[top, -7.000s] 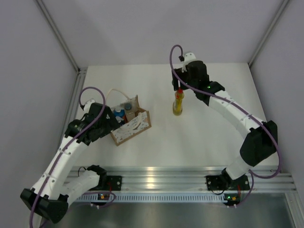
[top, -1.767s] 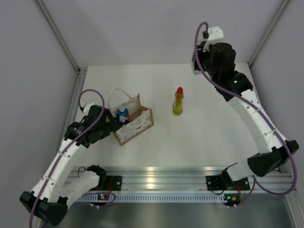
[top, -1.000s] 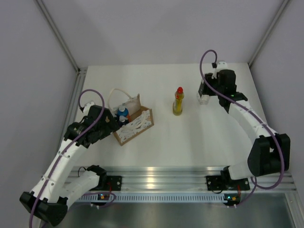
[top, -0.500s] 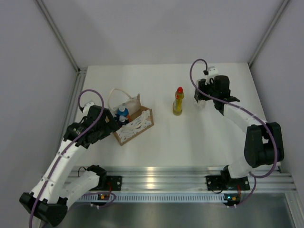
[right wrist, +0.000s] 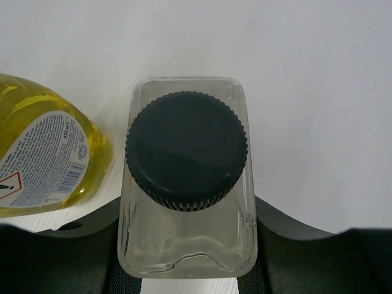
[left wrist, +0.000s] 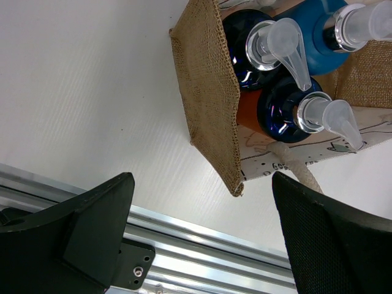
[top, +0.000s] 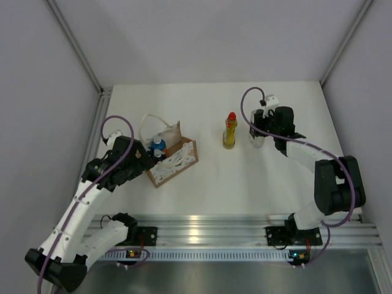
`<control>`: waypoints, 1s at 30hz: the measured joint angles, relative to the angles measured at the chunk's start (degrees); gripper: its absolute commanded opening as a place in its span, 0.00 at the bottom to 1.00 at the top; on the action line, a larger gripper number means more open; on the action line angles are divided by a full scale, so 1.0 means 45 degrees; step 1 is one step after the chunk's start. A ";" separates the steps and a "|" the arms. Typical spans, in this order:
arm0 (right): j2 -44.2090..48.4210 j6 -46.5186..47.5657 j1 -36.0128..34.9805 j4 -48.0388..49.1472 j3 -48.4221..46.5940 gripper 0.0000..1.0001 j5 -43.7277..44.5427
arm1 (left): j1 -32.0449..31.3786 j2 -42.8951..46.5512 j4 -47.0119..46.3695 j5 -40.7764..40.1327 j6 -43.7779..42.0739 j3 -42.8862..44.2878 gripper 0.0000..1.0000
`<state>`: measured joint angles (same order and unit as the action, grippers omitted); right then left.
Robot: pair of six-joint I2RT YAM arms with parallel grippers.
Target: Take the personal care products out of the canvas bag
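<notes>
- Canvas bag: tan-brown fabric with a white pattern on its near long side; stands open on the left half of the tabletop; a white rope handle loops out at its far side
- Blue bottle: upright inside the bag, with a translucent pump head on a silver collar
- Orange bottles: two, with glossy dark shoulders and translucent pump heads; upright inside the bag, side by side against its end wall and just beside the blue bottle
- Yellow bottle: slim, red cap; upright on the tabletop outside the bag, to its right and well apart from it
- Square bottle: clear-whitish with a ribbed dark cap; just right of the yellow bottle, not touching it; whether its base rests on the tabletop cannot be told
- Right pincer: clenched on the square bottle, one dark finger against each side
- Left pincer: released, jaws spread wide, raised well above the tabletop at the bag's left end; the bag's end wall lies between the fingers in the wrist view, touched by neither
- Aluminium rail: runs along the near edge of the tabletop
</notes>
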<state>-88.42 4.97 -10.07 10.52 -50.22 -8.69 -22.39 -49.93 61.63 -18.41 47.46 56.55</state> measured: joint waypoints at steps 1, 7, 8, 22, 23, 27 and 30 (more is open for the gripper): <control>0.0000 0.0000 0.0000 0.0194 0.0083 0.07 -0.0010 | 0.0000 0.0015 0.0000 0.0000 0.0000 0.0000 0.98; 0.0000 -0.0039 0.0000 0.1001 0.0500 0.57 -0.0034 | 0.0000 0.0131 0.0000 0.0010 0.0010 -0.0005 0.98; 0.0000 -0.0049 0.0000 0.1078 0.0515 0.59 -0.0053 | 0.0000 0.0136 0.0000 0.0010 0.0015 0.0000 0.98; 0.1904 -0.0262 -0.0015 0.1020 0.0243 0.70 0.0165 | 0.0000 0.0155 0.0000 0.0126 0.0121 -0.0005 0.98; 0.2132 -0.0272 -0.0078 0.0646 -0.0058 0.70 0.0243 | 0.0000 0.0155 0.0000 0.0131 0.0126 -0.0005 0.98; 0.2720 -0.0238 -0.0588 -0.1059 -0.2191 0.69 0.0641 | 0.0000 0.0151 0.0000 0.0126 0.0141 -0.0005 0.98; 0.2837 -0.0238 -0.1690 -0.2186 -0.3997 0.68 0.1010 | 0.0000 0.0151 0.0000 0.0112 0.0219 -0.0005 0.98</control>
<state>-75.66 3.90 -17.67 0.69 -68.20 -4.14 -22.39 -49.25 61.63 -17.91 48.45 56.53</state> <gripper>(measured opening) 0.692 0.984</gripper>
